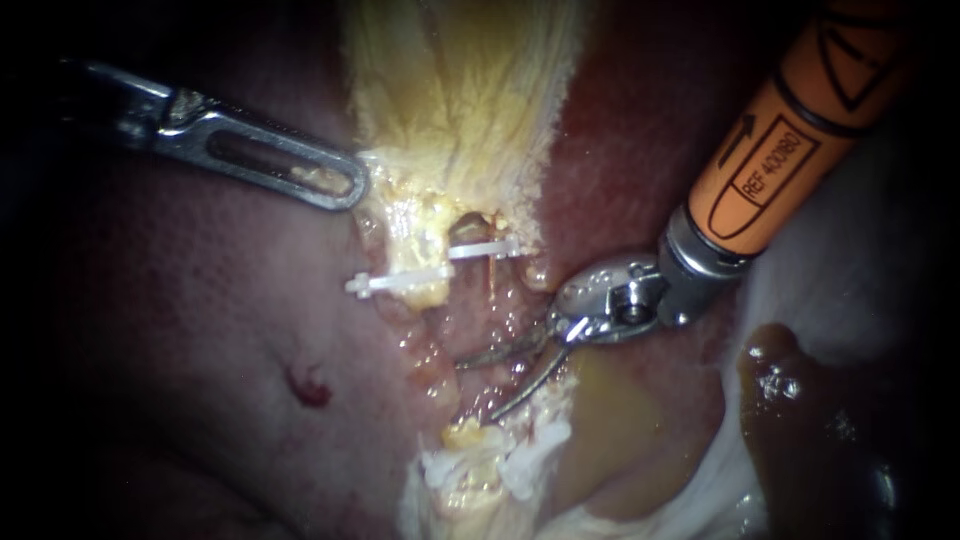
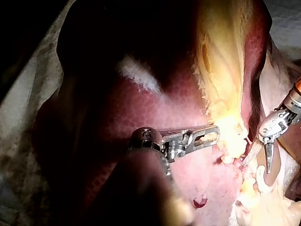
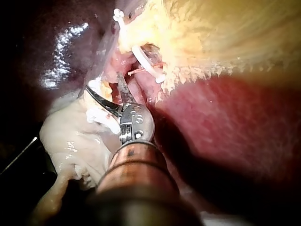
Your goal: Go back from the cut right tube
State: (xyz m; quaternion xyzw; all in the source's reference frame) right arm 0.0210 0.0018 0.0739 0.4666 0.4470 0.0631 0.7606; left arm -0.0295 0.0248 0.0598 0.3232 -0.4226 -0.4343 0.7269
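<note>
Right tube (image 1: 468, 228) looks cut, so we should back our right instrument (image 1: 476, 392) straight out, blades gaping, clear of the clip (image 1: 482, 248). Left instrument (image 1: 352, 185) grips the gallbladder (image 1: 450, 90).

Clips (image 1: 400, 281) close ahead of right instrument (image 1: 478, 390)

Left instrument (image 1: 345, 186) slants in; right instrument's (image 1: 477, 391) blades gape.
</note>
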